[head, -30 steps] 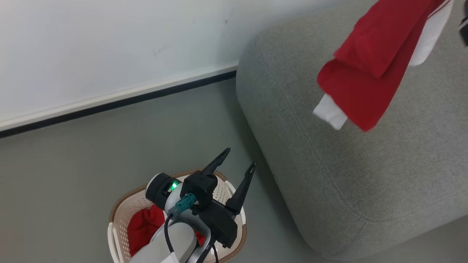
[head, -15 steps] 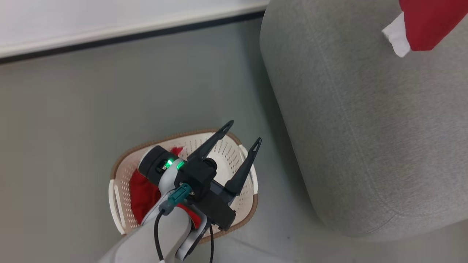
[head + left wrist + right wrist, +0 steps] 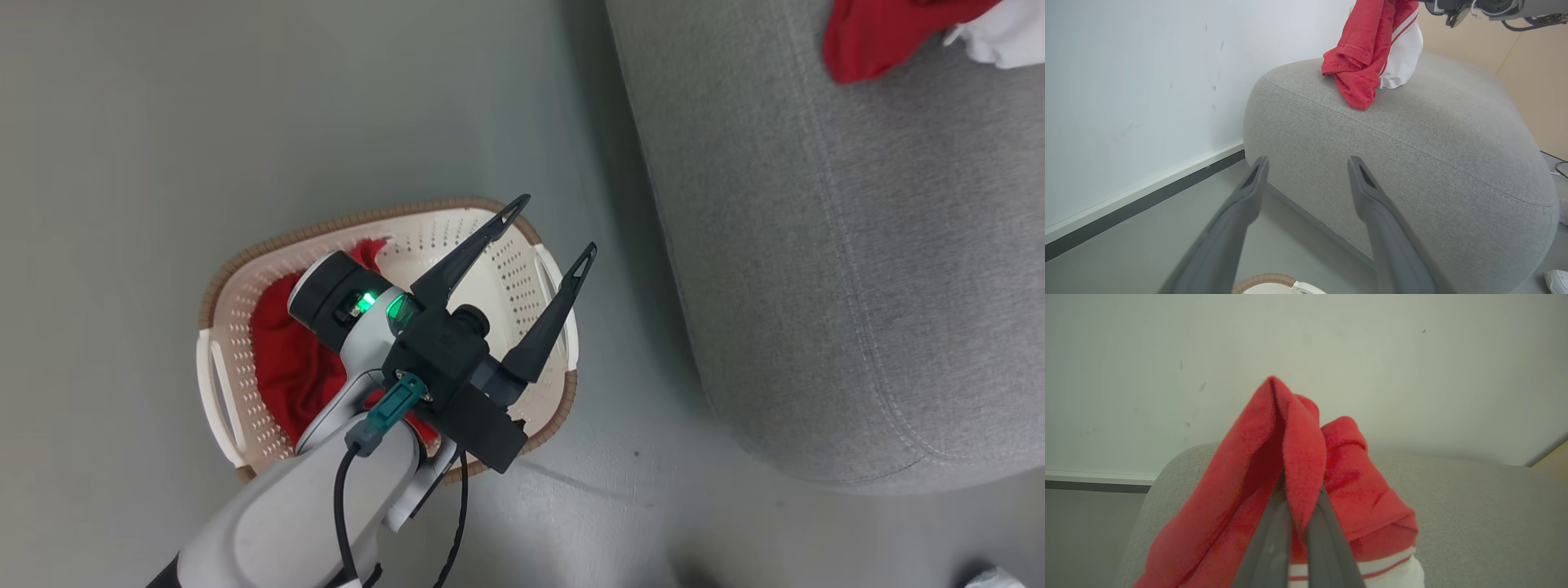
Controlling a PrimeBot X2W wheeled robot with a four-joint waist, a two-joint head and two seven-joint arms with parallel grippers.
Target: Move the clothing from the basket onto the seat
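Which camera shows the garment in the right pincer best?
The left wrist view: the garment hangs nearly whole, lower end seemingly on the seat. The right wrist view shows its folds close up, pinched in the shut right pincer; the head view catches a red corner.

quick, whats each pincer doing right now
left pincer: open, holding nothing, over the basket
right pincer: shut on a red garment

Floor (image 3: 629, 367) between basket (image 3: 514, 286) and seat (image 3: 816, 245) free
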